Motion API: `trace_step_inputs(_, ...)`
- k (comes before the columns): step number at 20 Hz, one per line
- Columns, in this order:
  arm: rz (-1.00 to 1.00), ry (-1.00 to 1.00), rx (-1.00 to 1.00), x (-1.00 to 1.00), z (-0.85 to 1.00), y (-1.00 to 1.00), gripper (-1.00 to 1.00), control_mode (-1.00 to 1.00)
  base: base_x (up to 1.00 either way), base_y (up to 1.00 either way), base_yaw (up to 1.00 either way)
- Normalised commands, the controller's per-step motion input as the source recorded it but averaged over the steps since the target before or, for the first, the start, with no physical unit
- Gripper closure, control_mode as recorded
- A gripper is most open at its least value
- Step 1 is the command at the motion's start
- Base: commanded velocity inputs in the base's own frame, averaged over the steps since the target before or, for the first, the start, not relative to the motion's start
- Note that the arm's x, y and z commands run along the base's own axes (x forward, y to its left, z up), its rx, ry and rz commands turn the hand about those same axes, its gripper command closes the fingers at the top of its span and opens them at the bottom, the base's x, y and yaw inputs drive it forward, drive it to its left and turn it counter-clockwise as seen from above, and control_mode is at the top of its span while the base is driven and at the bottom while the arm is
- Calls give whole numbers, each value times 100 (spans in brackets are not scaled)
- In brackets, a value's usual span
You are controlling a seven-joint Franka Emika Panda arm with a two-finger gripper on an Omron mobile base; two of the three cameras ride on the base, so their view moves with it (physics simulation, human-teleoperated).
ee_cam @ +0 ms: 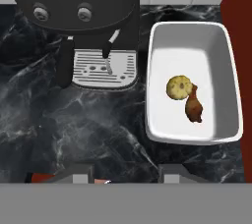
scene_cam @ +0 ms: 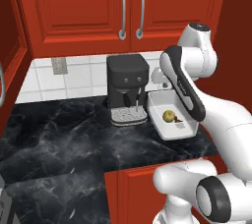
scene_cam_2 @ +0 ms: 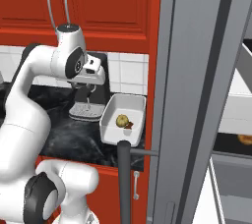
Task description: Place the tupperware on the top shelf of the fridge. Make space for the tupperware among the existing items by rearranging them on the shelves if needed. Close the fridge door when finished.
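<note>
The white tupperware (ee_cam: 197, 46) sits on the black marble counter just right of the coffee machine, seen too in the left base view (scene_cam: 160, 102) and the right base view (scene_cam_2: 129, 104). Inside it lie a round yellowish lump (ee_cam: 178, 87) and a brown piece (ee_cam: 194, 108). My gripper (ee_cam: 126, 176) hangs open above the counter in front of the machine and the tub, holding nothing; its hand shows over the machine (scene_cam_2: 93, 73). The grey fridge (scene_cam_2: 197, 95) stands open at the right. An orange-brown pastry (scene_cam_2: 244, 138) rests on a black shelf (scene_cam_2: 227, 143) inside.
A black coffee machine (scene_cam: 127, 85) with a metal drip tray (ee_cam: 104, 68) stands against the tiled wall. Red upper cabinets (scene_cam: 98, 7) hang overhead. The fridge door's dark bar handle (scene_cam_2: 124, 179) rises close beside the tub. A red cabinet side borders the tub's right.
</note>
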Motion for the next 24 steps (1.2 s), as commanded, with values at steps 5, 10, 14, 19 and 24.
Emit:
trace_step_inputs(5,-18,-4,0,-36,-6,-1,-100,-100,0,0,0)
trace_step_inputs(10,-52,-11,-1,-61,-71,-9,-100,-100,0,0,0)
trace_step_inputs(14,-38,6,0,-30,-38,-33,-100,-100,0,0,0)
trace_step_inputs(19,-21,-1,5,0,-25,-43,-100,-100,0,0,0)
trace_step_inputs(24,-14,9,22,10,-43,-50,-100,-100,0,0,0)
